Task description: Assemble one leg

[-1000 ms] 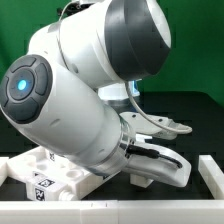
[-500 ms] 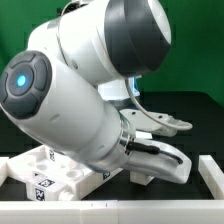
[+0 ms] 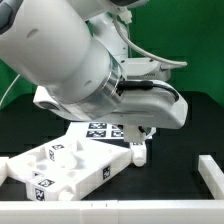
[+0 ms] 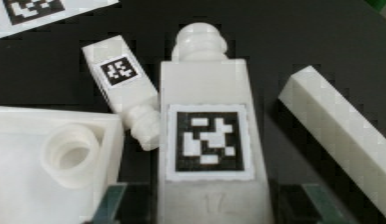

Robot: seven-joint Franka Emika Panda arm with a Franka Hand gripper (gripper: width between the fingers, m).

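Observation:
The leg (image 4: 208, 120) is a chunky white post with a black-and-white tag on its face and a rounded peg at its far end. My gripper (image 4: 211, 197) is shut on its near end, with a dark finger (image 4: 129, 196) on each side. In the exterior view the gripper (image 3: 140, 133) holds the leg (image 3: 138, 152) end-on to the camera, well above the black table, beside the right corner of the large white slab (image 3: 60, 168).
A second small tagged post (image 4: 122, 72) lies next to the held leg, by the slab (image 4: 44, 150). The marker board (image 3: 101, 130) lies behind. A white bar-shaped piece (image 4: 327, 112) lies on the other side. White rails (image 3: 210, 170) border the table.
The arm has risen, mostly straight up. It no longer blocks the view, so the gripper, the held leg and the marker board now show.

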